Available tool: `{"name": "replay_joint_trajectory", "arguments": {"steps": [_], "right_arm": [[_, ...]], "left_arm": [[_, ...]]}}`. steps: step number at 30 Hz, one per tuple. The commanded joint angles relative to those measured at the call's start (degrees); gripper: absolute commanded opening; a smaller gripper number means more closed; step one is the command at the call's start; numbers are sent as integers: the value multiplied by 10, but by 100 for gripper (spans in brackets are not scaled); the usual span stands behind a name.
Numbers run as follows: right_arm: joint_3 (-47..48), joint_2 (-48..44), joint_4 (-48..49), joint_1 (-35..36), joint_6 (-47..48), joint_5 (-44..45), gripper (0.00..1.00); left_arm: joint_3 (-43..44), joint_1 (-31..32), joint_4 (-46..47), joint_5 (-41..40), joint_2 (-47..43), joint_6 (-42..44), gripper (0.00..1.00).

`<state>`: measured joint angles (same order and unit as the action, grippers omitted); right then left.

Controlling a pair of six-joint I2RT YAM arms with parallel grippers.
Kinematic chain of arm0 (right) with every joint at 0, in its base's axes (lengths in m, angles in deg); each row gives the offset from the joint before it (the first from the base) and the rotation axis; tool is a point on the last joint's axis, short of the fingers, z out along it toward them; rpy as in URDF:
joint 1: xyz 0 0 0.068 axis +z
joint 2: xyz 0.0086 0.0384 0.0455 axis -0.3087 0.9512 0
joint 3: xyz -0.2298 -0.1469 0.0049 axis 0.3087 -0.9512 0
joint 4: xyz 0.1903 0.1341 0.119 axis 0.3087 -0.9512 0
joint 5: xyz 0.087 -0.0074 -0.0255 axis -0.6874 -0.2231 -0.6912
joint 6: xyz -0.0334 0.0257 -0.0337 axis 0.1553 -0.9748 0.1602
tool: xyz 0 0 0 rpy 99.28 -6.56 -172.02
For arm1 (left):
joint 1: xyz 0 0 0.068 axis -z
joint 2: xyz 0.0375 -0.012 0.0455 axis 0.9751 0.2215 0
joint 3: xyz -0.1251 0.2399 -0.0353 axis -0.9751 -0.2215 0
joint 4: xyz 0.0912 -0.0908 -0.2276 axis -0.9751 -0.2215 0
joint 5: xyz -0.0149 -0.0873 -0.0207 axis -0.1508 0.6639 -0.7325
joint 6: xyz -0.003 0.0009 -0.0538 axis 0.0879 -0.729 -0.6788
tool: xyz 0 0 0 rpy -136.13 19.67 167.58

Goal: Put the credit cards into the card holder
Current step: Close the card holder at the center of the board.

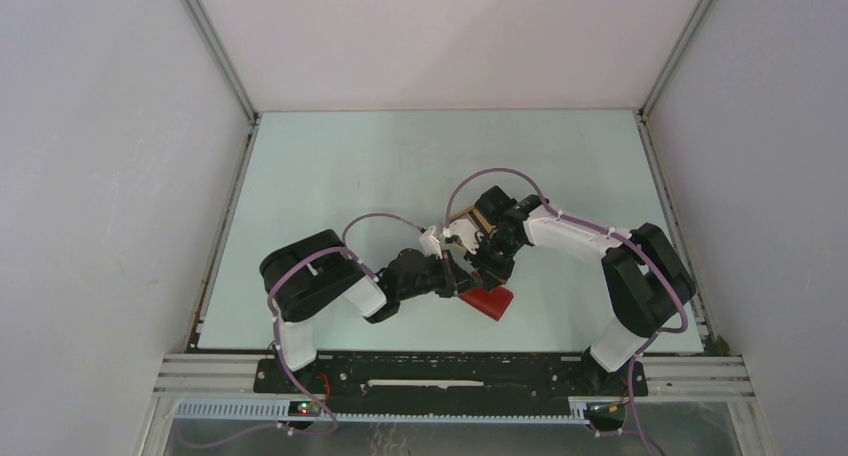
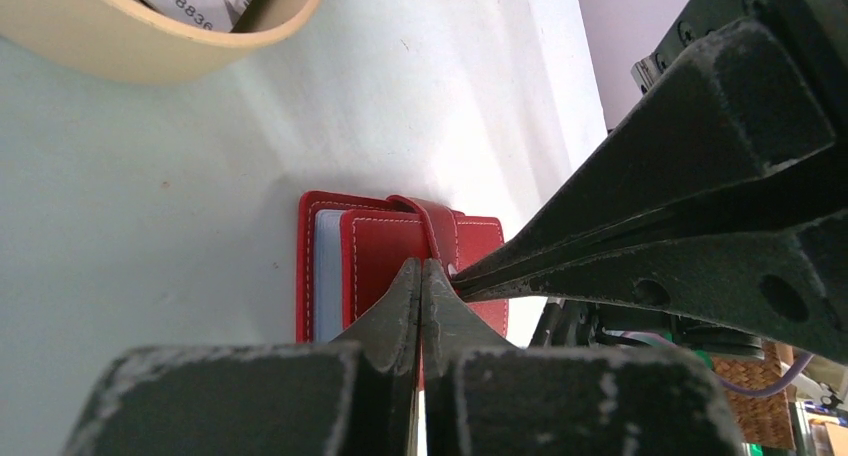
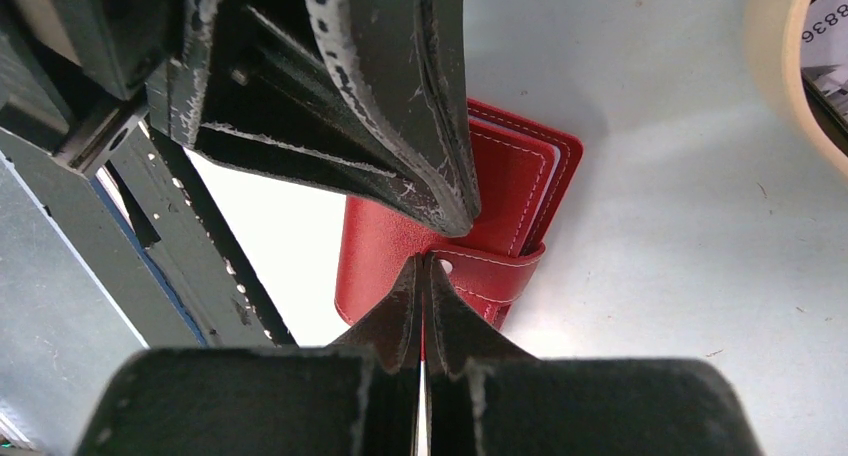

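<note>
You are looking down on a pale mint tabletop (image 1: 330, 176) that is sitting inside a white enclosure: a back wall (image 1: 450, 36) is closing off the far edge, and a left wall (image 1: 100, 176) and a right wall (image 1: 770, 126) are rising along the sides. Pale metal struts (image 1: 215, 46) are running up the two far corners. In the left wrist view you are seeing the curved rim of a beige oval tray (image 2: 130, 56) resting on the tabletop at the upper left, and a patch of brown woven basket (image 2: 755, 406) is peeking in at the lower right corner, most of it lying out of frame
</note>
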<state>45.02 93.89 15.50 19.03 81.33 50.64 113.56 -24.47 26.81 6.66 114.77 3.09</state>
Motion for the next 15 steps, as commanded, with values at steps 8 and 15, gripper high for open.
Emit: {"name": "replay_joint_trajectory", "arguments": {"steps": [8, 15], "right_arm": [[-12, 26, 10, 18, -15, -5, 0], [-15, 41, 8, 18, -17, 15, 0]], "left_arm": [[-42, -5, 19, -45, -27, -15, 0], [-49, -4, 33, -48, -27, -18, 0]]}}
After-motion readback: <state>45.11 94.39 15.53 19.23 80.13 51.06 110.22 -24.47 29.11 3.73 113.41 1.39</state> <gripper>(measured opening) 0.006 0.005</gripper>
